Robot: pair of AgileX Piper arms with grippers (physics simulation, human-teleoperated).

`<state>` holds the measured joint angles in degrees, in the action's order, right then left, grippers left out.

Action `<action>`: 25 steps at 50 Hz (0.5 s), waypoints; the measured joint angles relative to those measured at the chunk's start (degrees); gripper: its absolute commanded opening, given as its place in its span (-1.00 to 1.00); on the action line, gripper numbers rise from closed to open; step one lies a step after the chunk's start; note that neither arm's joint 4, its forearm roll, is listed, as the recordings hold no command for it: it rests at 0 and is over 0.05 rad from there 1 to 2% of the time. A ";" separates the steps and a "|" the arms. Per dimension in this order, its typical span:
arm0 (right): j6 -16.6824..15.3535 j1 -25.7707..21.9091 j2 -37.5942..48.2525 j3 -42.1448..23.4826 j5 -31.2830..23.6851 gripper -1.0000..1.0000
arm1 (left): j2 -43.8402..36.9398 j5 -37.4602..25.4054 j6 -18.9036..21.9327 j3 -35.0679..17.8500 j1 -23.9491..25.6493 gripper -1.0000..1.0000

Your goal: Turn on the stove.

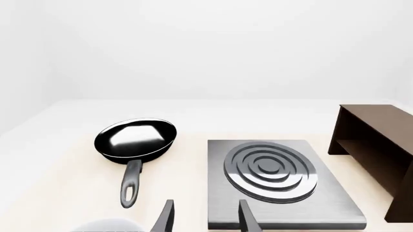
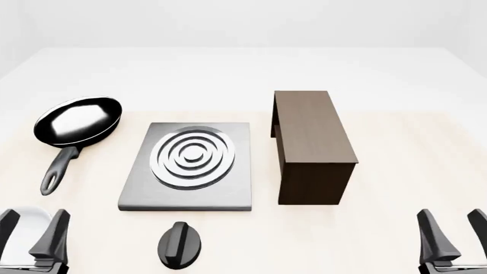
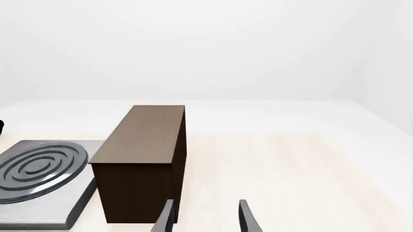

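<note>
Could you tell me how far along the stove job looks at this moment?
Nothing looks done yet. The knob sits untouched in front of the stove, with neither gripper near it. Nothing is in hand: the left gripper and right gripper both hang open and empty at the table's near edge. Still left is the whole job: reach the knob, probably with the nearer left gripper, grasp its ridge and turn it.

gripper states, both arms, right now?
Left gripper: open, holding nothing.
Right gripper: open, holding nothing.
</note>
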<state>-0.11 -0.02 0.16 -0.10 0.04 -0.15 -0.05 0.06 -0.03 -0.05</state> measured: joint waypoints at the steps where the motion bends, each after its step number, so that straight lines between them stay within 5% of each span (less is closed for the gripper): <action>1: -0.02 0.00 0.02 -0.01 0.01 1.00 | -0.01 -0.02 0.00 -0.01 -0.05 1.00; 25: -0.64 -0.11 0.17 -0.16 0.09 1.00 | -1.07 -3.56 -0.19 -3.55 -2.59 1.00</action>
<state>-0.75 -0.13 0.33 -0.26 0.13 -1.21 -3.61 -0.13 -3.58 -2.64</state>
